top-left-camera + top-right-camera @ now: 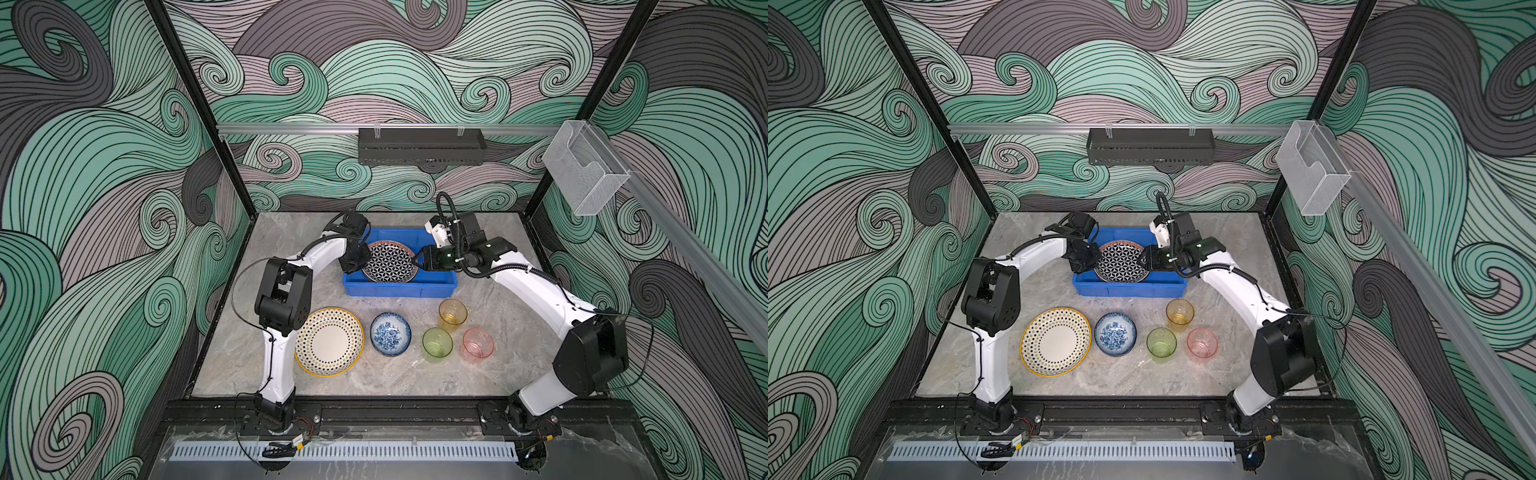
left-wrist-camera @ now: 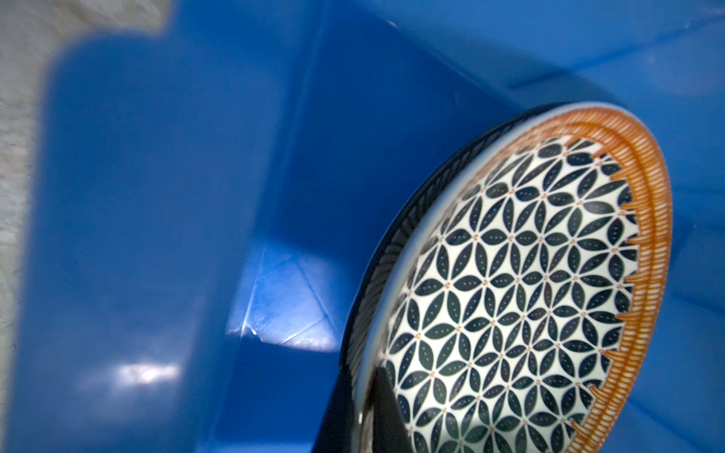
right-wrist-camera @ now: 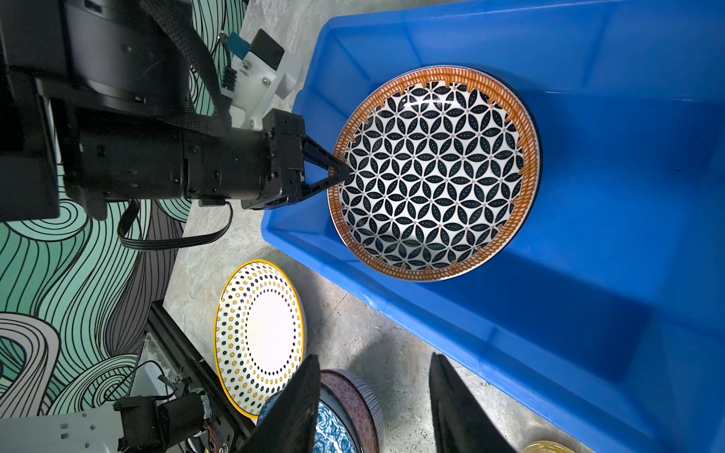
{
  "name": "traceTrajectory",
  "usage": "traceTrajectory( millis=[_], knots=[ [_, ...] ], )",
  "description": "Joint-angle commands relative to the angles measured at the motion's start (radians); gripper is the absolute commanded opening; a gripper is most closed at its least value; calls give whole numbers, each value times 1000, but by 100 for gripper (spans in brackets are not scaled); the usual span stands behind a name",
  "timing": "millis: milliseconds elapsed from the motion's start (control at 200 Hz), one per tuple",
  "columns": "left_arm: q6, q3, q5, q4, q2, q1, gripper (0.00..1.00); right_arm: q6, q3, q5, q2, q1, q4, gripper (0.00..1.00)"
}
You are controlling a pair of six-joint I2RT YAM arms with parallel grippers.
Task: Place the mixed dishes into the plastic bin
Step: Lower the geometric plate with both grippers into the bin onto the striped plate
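The blue plastic bin (image 1: 399,286) stands at the back middle of the table. In it lies the star-patterned plate (image 1: 390,262) with an orange rim. My left gripper (image 1: 365,259) is shut on the star plate's left rim (image 3: 341,172). Over the bin's right side my right gripper (image 1: 417,259) hangs open and empty by the plate's right edge. In front of the bin stand the dotted plate (image 1: 328,340), the blue-floral bowl (image 1: 390,333), and the orange (image 1: 453,314), green (image 1: 437,343) and pink (image 1: 478,343) cups.
A long black perforated tray (image 1: 422,146) hangs on the back wall's rail. A clear holder (image 1: 582,170) is mounted on the right wall. Both arm bases sit on the black rail (image 1: 399,411) along the table's front edge.
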Motion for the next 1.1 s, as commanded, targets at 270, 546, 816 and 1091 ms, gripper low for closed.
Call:
traceTrajectory(
  millis=[270, 546, 816, 1091],
  knots=[
    [-14, -18, -163, -148, 37, -2, 10, 9, -18, -24, 6, -2, 19, 47],
    [-12, -5, -154, -147, 33, -3, 11, 8, -20, -25, 5, 1, 20, 47],
    [-14, 8, -131, -147, 41, -3, 12, 6, -17, -38, 14, 7, 21, 47],
    [-17, 8, -91, -116, 38, -3, 14, -1, -12, -41, 19, 12, 15, 47]
  ],
)
